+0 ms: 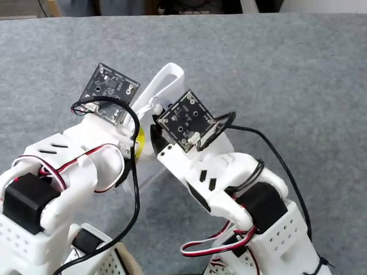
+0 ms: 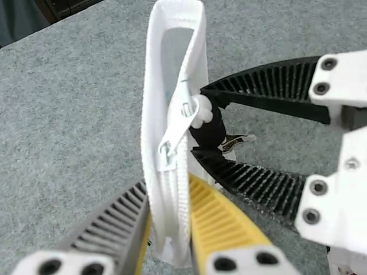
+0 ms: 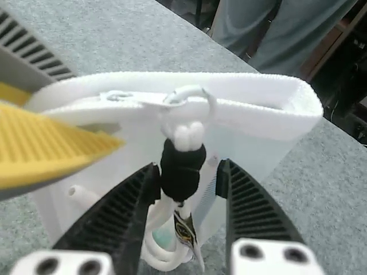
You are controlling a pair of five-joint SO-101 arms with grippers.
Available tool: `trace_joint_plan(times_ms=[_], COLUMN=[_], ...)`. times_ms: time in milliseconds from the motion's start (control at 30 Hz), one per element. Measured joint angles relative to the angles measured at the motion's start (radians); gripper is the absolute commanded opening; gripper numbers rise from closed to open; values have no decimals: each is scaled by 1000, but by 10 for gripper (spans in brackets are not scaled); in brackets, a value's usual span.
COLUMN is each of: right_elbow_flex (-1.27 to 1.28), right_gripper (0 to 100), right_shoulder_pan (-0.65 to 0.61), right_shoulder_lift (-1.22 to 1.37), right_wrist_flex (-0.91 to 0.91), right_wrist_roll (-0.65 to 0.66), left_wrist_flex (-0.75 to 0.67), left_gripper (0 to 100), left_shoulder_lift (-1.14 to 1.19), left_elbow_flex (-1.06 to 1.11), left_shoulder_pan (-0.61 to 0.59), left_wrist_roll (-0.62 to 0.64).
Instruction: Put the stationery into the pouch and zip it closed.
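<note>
Left gripper (image 2: 168, 184) pinching pouch (image 2: 152, 114), right gripper (image 3: 187, 167) (parted) astride zipper pull (image 3: 180, 172)

Your left pincer (image 2: 167, 192) grips the white fabric-edged mesh pouch (image 2: 150, 114), with one finger on each face at the near end of its zip edge. From there the pouch runs straight away from that pincer, edge-up over the grey felt-covered table (image 1: 287, 69). The small metal zip slider (image 2: 167, 153) sits just beyond those fingertips. Your right pincer (image 3: 188, 169) meets the pouch side-on. The black knotted cord zip pull (image 3: 182, 163) hangs between its parted fingers.
</note>
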Motion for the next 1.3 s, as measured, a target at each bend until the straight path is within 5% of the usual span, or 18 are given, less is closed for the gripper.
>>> trace_joint_plan(times_ms=[167, 533, 1300], right_elbow_flex=[0, 0, -189], right_gripper=[66, 12, 12], right_shoulder_pan=[0, 3, 163], right_shoulder_lift=[0, 0, -57], right_wrist_flex=[0, 0, 219], right_wrist_roll=[0, 0, 186], left_wrist_flex=[0, 0, 112], left_gripper=[28, 28, 28], left_shoulder_lift=[0, 0, -8], left_elbow_flex=[0, 0, 15], left_shoulder_pan=[0, 0, 17], left_wrist_roll=[0, -2, -92])
